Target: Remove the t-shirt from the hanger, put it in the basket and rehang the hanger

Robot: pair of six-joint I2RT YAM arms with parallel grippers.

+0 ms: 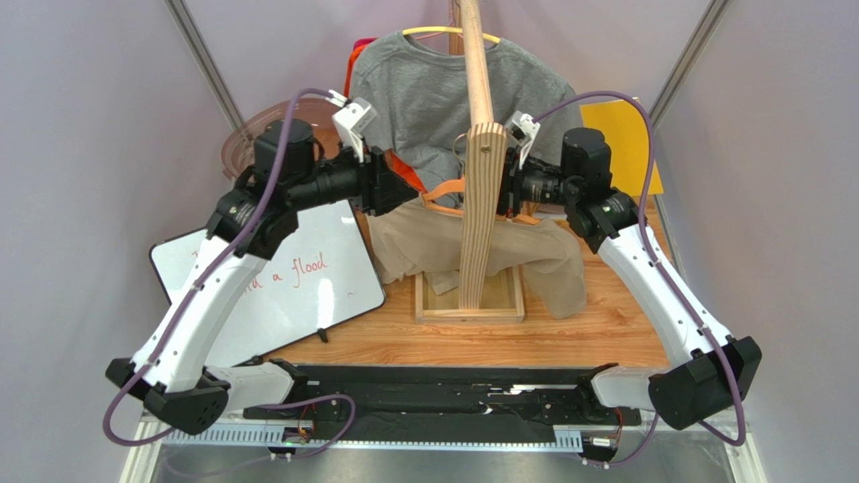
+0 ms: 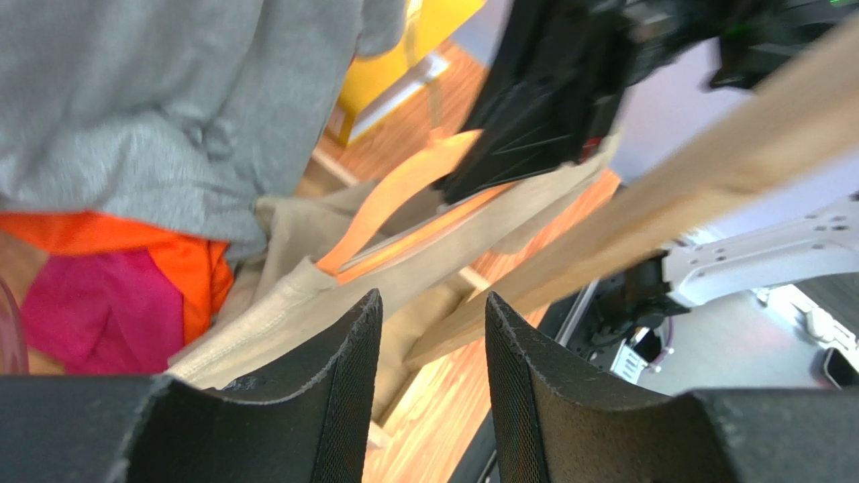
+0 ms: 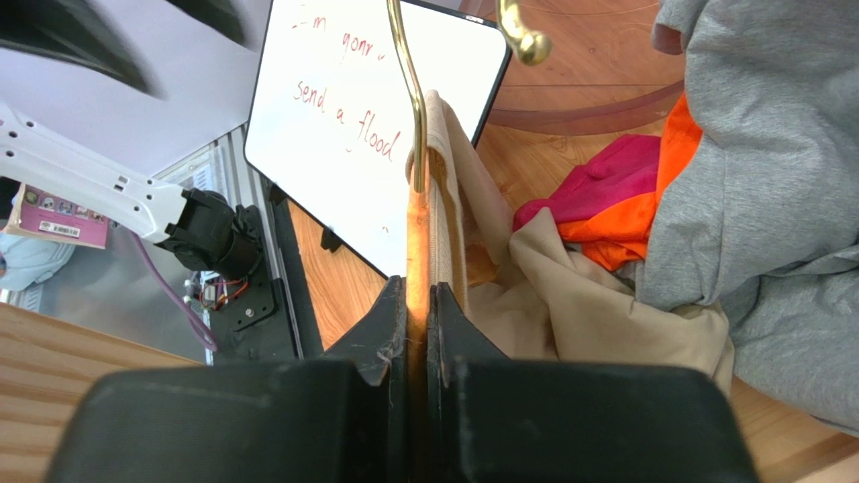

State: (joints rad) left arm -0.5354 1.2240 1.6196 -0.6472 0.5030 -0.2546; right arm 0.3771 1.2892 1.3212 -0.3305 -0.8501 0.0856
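The beige t-shirt (image 1: 444,247) hangs crumpled low at the wooden stand, its neck still around the orange hanger (image 1: 445,193). My right gripper (image 1: 512,191) is shut on the hanger's orange arm (image 3: 416,242) just below its gold metal hook (image 3: 408,91); the shirt (image 3: 575,302) drapes to the right of the jaws. My left gripper (image 1: 401,189) is open and empty (image 2: 432,302), close beside the shirt's collar (image 2: 272,312) and the hanger (image 2: 398,196), touching neither that I can see.
A wooden stand post (image 1: 482,171) on a tray base (image 1: 471,307) stands between the arms. A grey t-shirt (image 1: 434,91) hangs on a yellow hanger (image 1: 428,30) behind. Pink and orange cloth (image 2: 101,302) lies left. A whiteboard (image 1: 302,277) lies front left, a yellow sheet (image 1: 620,141) back right.
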